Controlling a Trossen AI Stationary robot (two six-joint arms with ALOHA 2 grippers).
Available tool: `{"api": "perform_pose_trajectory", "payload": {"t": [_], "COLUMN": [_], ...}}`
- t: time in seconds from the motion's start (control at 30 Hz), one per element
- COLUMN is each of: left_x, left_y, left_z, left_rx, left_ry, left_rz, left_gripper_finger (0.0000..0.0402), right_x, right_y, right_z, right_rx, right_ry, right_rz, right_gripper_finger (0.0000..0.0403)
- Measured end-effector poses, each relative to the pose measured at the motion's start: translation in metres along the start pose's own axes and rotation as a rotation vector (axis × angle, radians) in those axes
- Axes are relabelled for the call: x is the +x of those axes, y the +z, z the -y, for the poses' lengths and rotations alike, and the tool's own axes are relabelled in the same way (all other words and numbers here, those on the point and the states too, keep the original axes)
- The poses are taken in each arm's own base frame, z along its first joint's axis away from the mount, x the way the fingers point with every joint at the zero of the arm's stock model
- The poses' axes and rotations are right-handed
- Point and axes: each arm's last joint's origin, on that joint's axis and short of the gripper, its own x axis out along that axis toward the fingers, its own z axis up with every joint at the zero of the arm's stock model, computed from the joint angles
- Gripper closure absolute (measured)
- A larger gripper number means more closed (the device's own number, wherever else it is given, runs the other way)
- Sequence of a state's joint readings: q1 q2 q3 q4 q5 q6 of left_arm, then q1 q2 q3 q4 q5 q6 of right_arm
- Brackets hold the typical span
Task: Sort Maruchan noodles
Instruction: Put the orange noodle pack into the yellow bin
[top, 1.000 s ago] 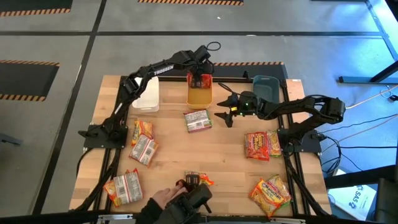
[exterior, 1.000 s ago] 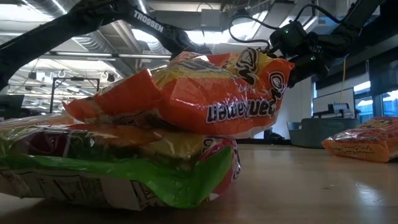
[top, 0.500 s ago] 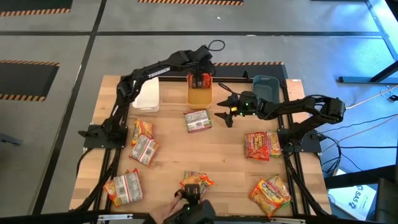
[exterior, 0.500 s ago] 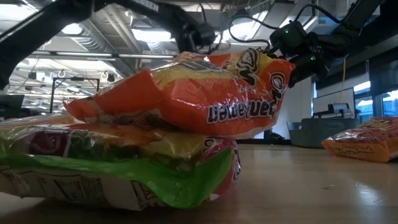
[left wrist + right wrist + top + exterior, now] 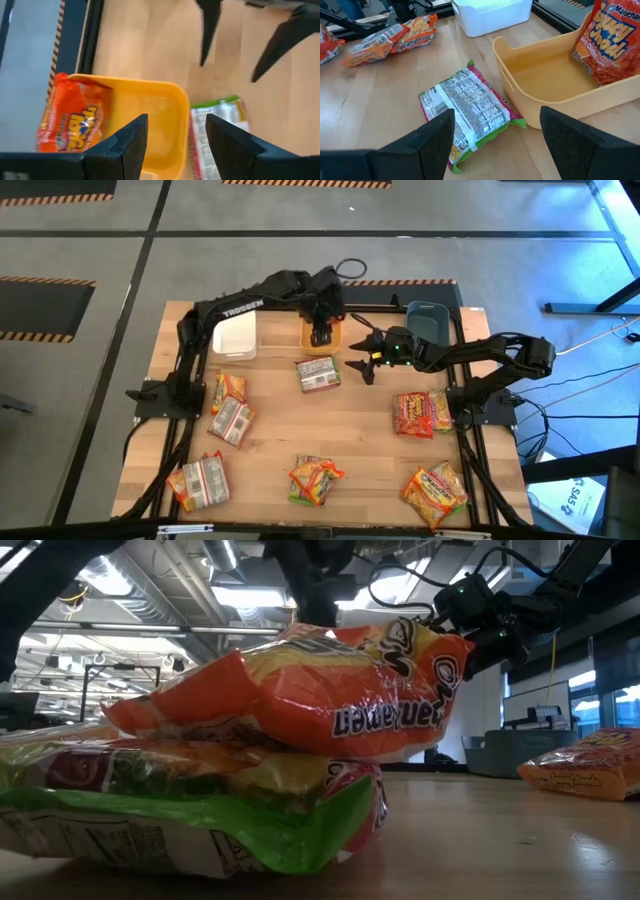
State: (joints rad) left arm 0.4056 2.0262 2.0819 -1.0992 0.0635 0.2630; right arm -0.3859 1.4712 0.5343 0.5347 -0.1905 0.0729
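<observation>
My left pincer (image 5: 321,337) hung spread and empty over the orange bin (image 5: 322,332), where one orange packet (image 5: 72,119) lay. My right pincer (image 5: 363,356), spread too, waited beside a face-down packet (image 5: 318,374).

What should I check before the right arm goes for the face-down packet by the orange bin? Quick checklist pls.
1. Right gripper open and empty: ok, nothing between its fingers in the right wrist view.
2. Face-down packet reachable: ok, it lies flat on the table, back up, beside the orange bin, nothing on top.
3. Packet colour confirmed: cannot tell for sure; only green and pink edges show.
4. Left gripper out of the way: not ok, it hangs open over the orange bin, close to the packet.
5. Orange bin has room: ok, one red packet leans at one end, the rest is bare.
6. White bin free: ok, looks empty.
</observation>
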Motion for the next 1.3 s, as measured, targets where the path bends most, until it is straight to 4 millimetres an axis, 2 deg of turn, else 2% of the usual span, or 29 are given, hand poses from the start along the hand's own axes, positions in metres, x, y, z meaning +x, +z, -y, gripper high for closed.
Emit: {"api": "perform_pose_trajectory", "payload": {"t": [0.17, 0.3, 0.4, 0.6, 0.77, 0.93, 1.07, 1.3], "left_x": [0.017, 0.027, 0.031, 0.014, 0.01, 0.021, 0.029, 0.035], "left_y": [-0.001, -0.013, -0.031, -0.07, -0.102, -0.13, -0.146, -0.16], "left_z": [0.041, 0.076, 0.1, 0.138, 0.169, 0.197, 0.216, 0.238], "left_rx": [0.055, 0.103, 0.111, 0.035, -0.05, -0.078, -0.098, -0.138], "left_ry": [-0.063, -0.085, -0.057, -0.058, -0.088, -0.153, -0.195, -0.222], "left_rz": [-0.05, -0.101, -0.106, 0.059, 0.206, 0.24, 0.233, 0.291], "left_gripper_finger": [0.0207, 0.0207, 0.0207, 0.0207, 0.0207, 0.0207, 0.0207, 0.0207], "right_x": [0.0, 0.001, 0.003, 0.004, 0.003, 0.001, -0.005, -0.037], "right_y": [-0.004, -0.01, -0.013, -0.019, -0.022, -0.021, -0.017, -0.009], "right_z": [-0.002, -0.013, -0.031, -0.065, -0.08, -0.084, -0.086, -0.089], "right_rx": [0.083, 0.111, 0.096, 0.058, 0.06, 0.149, 0.217, 0.33], "right_ry": [0.054, 0.086, 0.094, 0.07, 0.067, 0.087, 0.174, 0.291], "right_rz": [-0.044, -0.11, -0.129, -0.135, -0.135, -0.149, -0.173, -0.32], "right_gripper_finger": [0.0127, 0.0127, 0.0127, 0.0127, 0.0127, 0.0127, 0.0127, 0.0127]}}
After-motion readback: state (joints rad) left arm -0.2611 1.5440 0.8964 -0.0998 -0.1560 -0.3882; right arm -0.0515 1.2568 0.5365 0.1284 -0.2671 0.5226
